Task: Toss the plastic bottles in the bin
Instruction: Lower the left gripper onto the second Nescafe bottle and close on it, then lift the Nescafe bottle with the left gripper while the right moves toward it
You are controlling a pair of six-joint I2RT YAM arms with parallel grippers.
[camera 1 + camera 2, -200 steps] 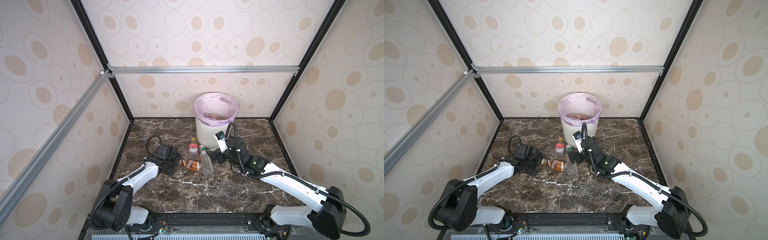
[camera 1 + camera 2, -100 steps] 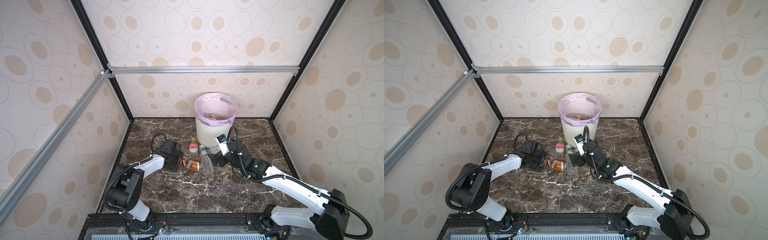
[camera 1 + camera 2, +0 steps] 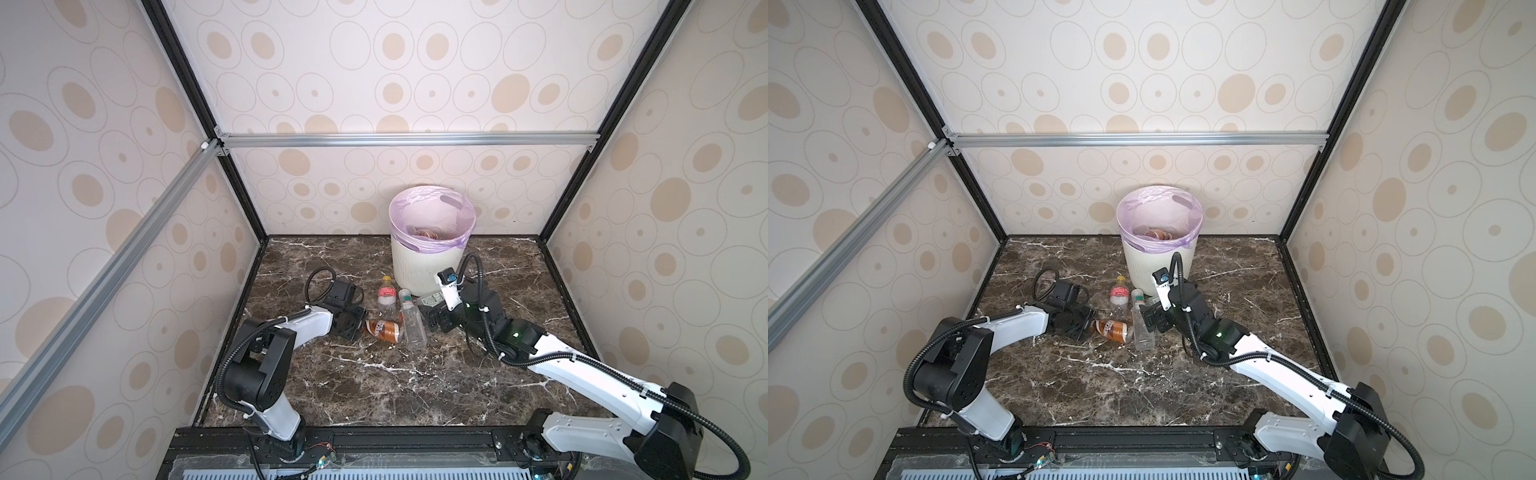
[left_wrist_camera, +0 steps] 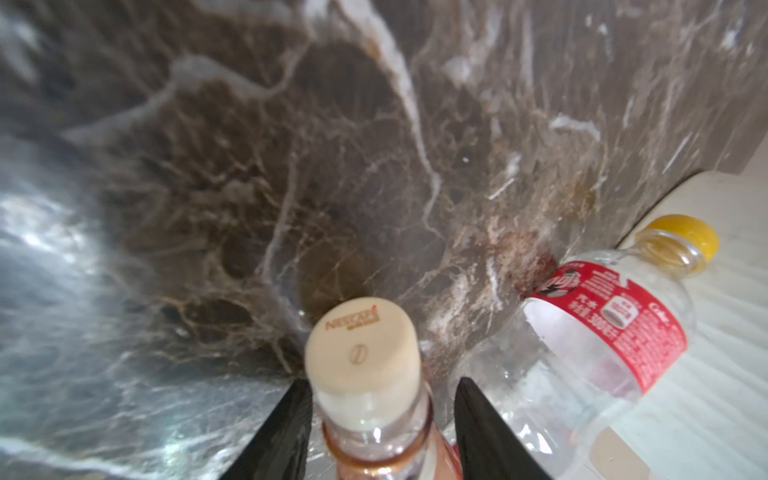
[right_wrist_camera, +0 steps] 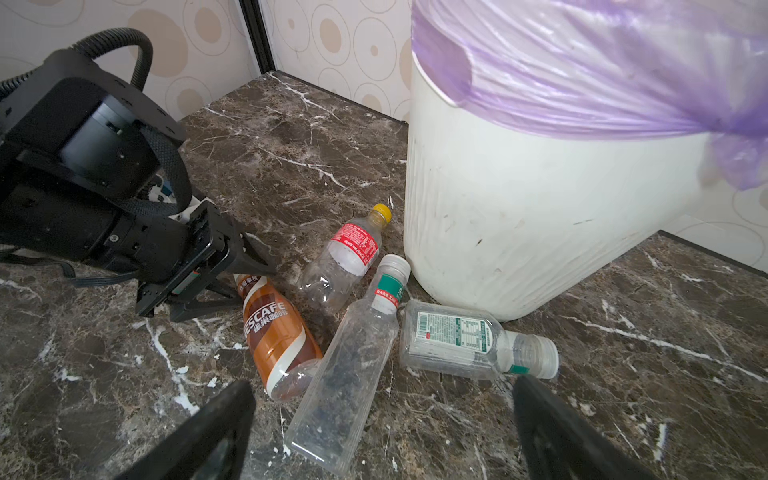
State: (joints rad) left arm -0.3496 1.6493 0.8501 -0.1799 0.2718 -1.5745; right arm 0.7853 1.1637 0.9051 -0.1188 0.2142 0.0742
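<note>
Several plastic bottles lie on the marble floor before the bin (image 3: 419,266). My left gripper (image 4: 380,386) straddles the neck of the brown Nescafe bottle (image 5: 276,332). One fingertip (image 4: 291,407) touches it and a small gap shows at the other. My right gripper (image 5: 382,386) hangs open and empty well above the bottles. A red-labelled bottle (image 5: 345,257) with a yellow cap and a green-labelled clear bottle (image 5: 453,340) lie against the bin's foot. In both top views the grippers (image 3: 363,326) (image 3: 1150,320) flank the cluster.
The lilac liner (image 5: 582,62) drapes over the bin's rim, and more bottles (image 3: 428,234) lie inside. The left arm's elbow (image 3: 257,365) sits low at front left. Patterned walls (image 3: 332,199) and black frame posts (image 3: 245,199) close the floor on three sides.
My left gripper slid right onto the brown bottle's neck and its jaws narrowed from wide open. The right gripper shifted slightly down and right, still open.
</note>
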